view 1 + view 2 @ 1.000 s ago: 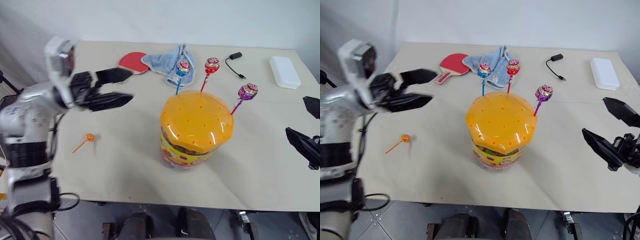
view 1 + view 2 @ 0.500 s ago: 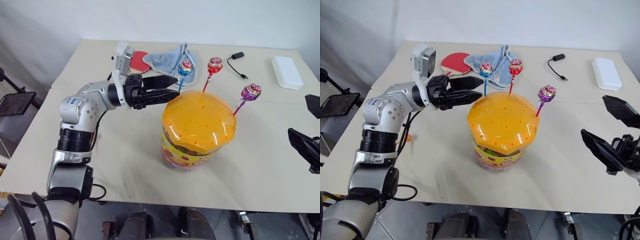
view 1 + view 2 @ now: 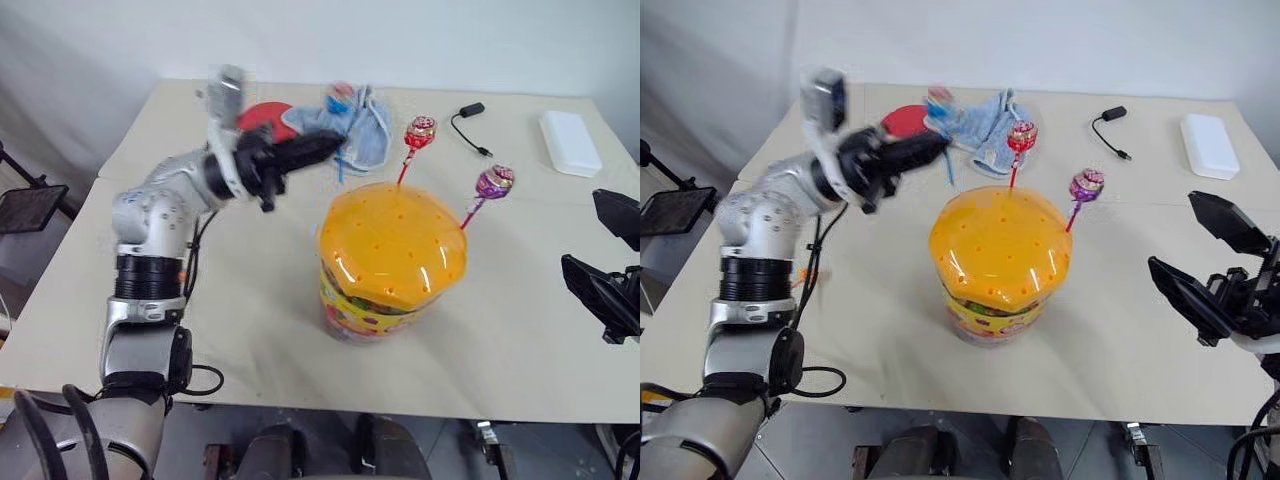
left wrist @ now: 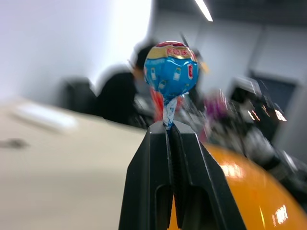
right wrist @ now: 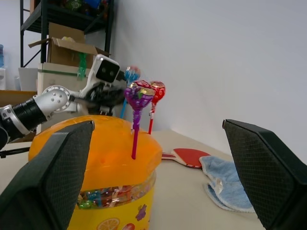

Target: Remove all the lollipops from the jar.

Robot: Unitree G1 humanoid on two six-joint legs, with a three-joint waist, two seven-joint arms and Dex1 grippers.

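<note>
On the pale table (image 3: pixel 250 300) one jar (image 3: pixel 392 262) stands near the centre, its yellow label printed with fruit and writing too small to read, and two lollipops stay planted in its orange lid: a red one (image 3: pixel 420 131) at its 12 o'clock and a purple one (image 3: pixel 494 181) at its 2 o'clock. The left gripper (image 4: pixel 171 128), at the jar's 10 o'clock, is pressed together on the stick of a third, blue-pink lollipop (image 4: pixel 171 71) held clear of the lid, wrapper lettering illegible. The right gripper (image 3: pixel 1205 268) hangs at 3 o'clock, spread wide, touching nothing.
</note>
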